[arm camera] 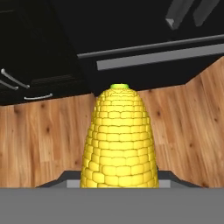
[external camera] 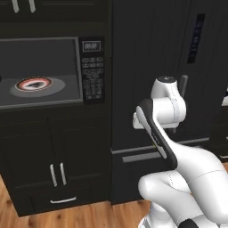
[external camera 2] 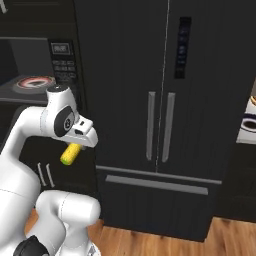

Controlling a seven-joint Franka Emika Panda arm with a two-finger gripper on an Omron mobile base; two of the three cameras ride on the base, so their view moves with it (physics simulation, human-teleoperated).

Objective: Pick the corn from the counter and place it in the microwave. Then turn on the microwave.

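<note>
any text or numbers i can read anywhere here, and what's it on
Nothing can be read for sure.
Display at the top of the black built-in microwave's keypad: pale digits, too blurred to read.
Keypad buttons below it: rows of tiny markings, too small to read.
Narrow lit panel on the tall black fridge door: bluish marks, unreadable.
Small yellow corn cob: no text.

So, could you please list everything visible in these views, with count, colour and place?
corn: one, yellow with a green tip, held in the gripper above the floor
microwave: one, black, door open, built into the cabinets at left
turntable plate: one, red-ringed, inside the microwave
keypad: one, dark, right side of the microwave
fridge: one, black, silver handles, right of the microwave
lower cabinets: black, silver handles, under the microwave
floor: wood, brown
arm: one, white
gripper: one, shut on the corn
</note>
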